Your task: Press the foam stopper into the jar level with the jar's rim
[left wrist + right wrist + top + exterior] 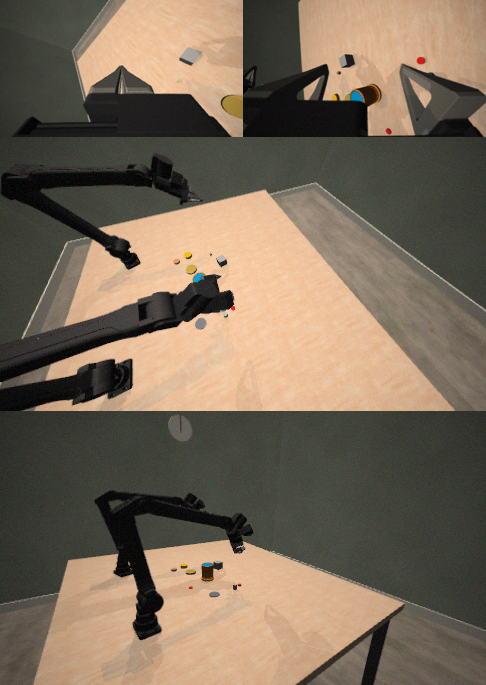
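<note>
The brown jar [207, 571] stands upright on the wooden table among small objects. Its blue foam stopper [199, 278] fills the mouth, with its top about at the rim. In the right wrist view the jar [366, 95] lies well below, between the spread fingers. My right gripper [364, 68] is open and empty, raised above the jar; in the top view it [220, 287] hides part of the jar. My left gripper [192, 199] is shut on nothing and held high, away from the jar, toward the table's far edge. Its closed fingers [121, 68] point at the table corner.
A grey cube [221, 260] sits just beyond the jar. Two yellow discs [187, 255] [191, 269] and an orange one [176, 261] lie beside it. A grey disc [200, 323], a small dark cylinder [234, 586] and red dots [233, 308] lie on the near side.
</note>
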Motion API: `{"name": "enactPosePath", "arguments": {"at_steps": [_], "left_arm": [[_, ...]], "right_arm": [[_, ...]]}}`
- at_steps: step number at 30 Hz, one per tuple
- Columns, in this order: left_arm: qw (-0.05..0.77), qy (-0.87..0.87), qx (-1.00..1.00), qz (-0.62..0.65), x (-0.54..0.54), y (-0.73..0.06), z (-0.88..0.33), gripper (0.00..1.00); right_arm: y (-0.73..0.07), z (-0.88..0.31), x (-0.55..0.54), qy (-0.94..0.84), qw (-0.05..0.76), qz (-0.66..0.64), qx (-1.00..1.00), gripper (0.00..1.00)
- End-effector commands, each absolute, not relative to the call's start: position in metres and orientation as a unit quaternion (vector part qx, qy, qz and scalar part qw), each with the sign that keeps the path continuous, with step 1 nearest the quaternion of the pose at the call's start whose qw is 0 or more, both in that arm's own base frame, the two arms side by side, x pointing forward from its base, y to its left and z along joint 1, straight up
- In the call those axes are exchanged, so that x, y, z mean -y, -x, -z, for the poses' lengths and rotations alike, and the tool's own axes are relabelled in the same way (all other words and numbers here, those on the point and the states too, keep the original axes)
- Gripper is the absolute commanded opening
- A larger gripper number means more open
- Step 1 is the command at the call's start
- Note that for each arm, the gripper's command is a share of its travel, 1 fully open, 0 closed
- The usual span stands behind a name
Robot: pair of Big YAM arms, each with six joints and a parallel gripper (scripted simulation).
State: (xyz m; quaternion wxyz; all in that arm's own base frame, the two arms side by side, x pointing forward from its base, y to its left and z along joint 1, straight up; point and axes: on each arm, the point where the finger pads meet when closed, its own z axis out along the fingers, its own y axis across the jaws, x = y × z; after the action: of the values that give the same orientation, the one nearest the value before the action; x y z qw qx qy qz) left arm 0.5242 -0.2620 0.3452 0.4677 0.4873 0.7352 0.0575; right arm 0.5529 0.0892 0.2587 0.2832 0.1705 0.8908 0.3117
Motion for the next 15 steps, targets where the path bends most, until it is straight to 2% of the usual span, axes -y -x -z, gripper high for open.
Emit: {"name": "enactPosePath", "arguments": {"at_steps": [1, 4, 7, 15], "left_arm": [[0.526, -0.395, -0.752, -0.043, 0.231, -0.535, -0.391, 0.00], [0.551, -0.345, -0.759, -0.038, 0.205, -0.541, -0.406, 0.00], [0.563, -0.329, -0.757, -0.035, 0.200, -0.544, -0.417, 0.00], [0.624, -0.195, -0.757, -0.021, 0.124, -0.546, -0.453, 0.00]], "right_arm": [[-0.561, -0.306, -0.078, -0.107, 0.375, -0.293, -0.873, 0.98], [-0.562, -0.327, -0.070, -0.083, 0.424, -0.266, -0.862, 0.98], [-0.566, -0.325, -0.067, -0.077, 0.433, -0.256, -0.861, 0.98], [-0.558, -0.399, -0.043, -0.023, 0.561, -0.172, -0.809, 0.98]]}}
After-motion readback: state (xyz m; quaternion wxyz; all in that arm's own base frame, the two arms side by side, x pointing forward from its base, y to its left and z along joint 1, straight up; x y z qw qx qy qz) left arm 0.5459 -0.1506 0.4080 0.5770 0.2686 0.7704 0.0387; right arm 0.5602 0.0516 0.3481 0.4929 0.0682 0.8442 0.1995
